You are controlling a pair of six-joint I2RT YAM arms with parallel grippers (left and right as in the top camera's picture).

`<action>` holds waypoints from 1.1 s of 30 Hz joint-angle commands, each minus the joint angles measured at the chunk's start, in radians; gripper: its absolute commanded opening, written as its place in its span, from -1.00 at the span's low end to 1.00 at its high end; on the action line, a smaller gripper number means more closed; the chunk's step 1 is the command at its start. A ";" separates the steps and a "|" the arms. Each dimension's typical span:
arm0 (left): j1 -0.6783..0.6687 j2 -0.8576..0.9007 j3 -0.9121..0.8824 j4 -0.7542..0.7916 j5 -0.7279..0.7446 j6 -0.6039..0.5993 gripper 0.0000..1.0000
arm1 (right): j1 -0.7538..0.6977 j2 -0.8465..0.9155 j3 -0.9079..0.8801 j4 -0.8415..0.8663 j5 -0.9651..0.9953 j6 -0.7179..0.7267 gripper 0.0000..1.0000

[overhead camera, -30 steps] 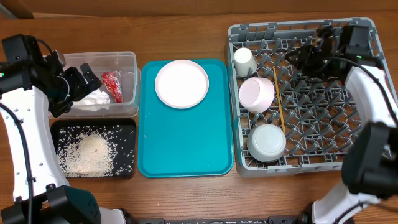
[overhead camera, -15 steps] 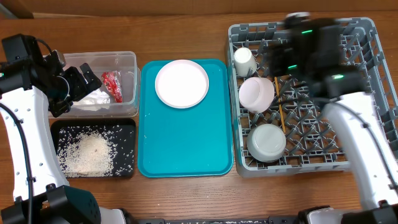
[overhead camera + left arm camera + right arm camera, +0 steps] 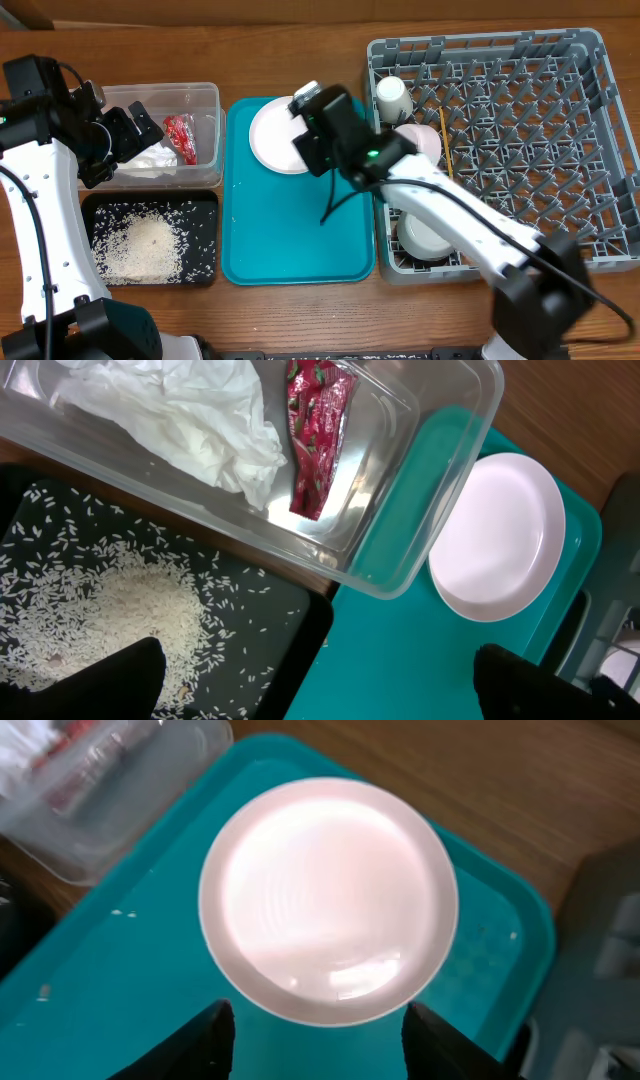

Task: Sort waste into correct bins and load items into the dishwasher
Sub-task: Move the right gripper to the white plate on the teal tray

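Observation:
The round pale pink plate (image 3: 270, 135) (image 3: 330, 890) lies at the back of the teal tray (image 3: 300, 230). My right gripper (image 3: 308, 140) (image 3: 318, 1012) hovers over the plate's near rim, open, holding nothing. The clear tub (image 3: 205, 95) holds the red wrapper (image 3: 182, 138) (image 3: 315, 430) and the white tissue (image 3: 150, 160) (image 3: 190, 410). Rice (image 3: 140, 245) (image 3: 130, 610) lies in the black tray (image 3: 205, 205). My left gripper (image 3: 135, 130) (image 3: 325, 685) hangs wide open above the tub and black tray. The dishwasher rack (image 3: 560, 150) holds the cup (image 3: 393, 98), the pinkish bowl (image 3: 428, 140), the grey-white bowl (image 3: 420, 240) and the chopsticks (image 3: 447, 150).
My right arm (image 3: 450, 215) stretches from the front right across the rack's left side, covering part of both bowls. The teal tray's front half carries only a few stray rice grains. Bare wooden table surrounds everything.
My right arm has swung from the back of the rack leftward to the plate on the teal tray, and its jaws have widened. The left arm has not moved.

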 commanded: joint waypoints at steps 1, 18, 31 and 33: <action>-0.005 -0.016 0.013 0.001 -0.006 0.011 1.00 | 0.003 0.062 0.008 0.044 0.015 -0.003 0.11; -0.005 -0.016 0.013 0.001 -0.006 0.011 1.00 | 0.003 0.293 0.008 0.137 -0.161 0.111 -0.85; -0.005 -0.016 0.013 0.001 -0.006 0.011 1.00 | 0.003 0.259 0.010 -0.125 -0.391 0.250 -0.85; -0.005 -0.016 0.013 0.001 -0.006 0.011 1.00 | 0.003 0.256 0.010 -0.156 -0.392 0.249 -0.86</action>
